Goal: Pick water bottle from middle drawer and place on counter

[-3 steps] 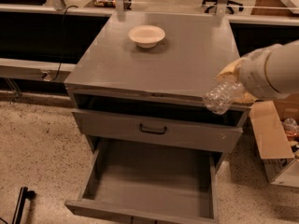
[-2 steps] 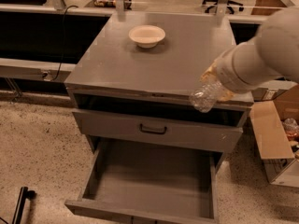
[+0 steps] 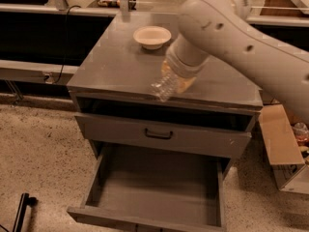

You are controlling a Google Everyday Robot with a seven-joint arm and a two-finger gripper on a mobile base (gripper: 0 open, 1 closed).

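Observation:
My gripper [image 3: 176, 81] is opening around the water bottle [image 3: 163, 88], a small clear crinkly bottle. The bottle is tilted, the free end pointing down-left, just above the front part of the counter [image 3: 111, 66]. My thick white arm reaches in from the upper right and hides most of the fingers. The middle drawer [image 3: 149, 190] is pulled out below, and its grey floor is bare.
A white bowl [image 3: 152, 36] stands at the back of the counter. A drawer front with a black handle [image 3: 159, 135] is shut above the open drawer. A cardboard box [image 3: 282, 146] stands on the speckled floor at the right. A black bar [image 3: 20, 211] lies at the lower left.
My arm has swung left with the bottle, from the counter's right front corner to over its front middle. The bowl and drawers have not moved.

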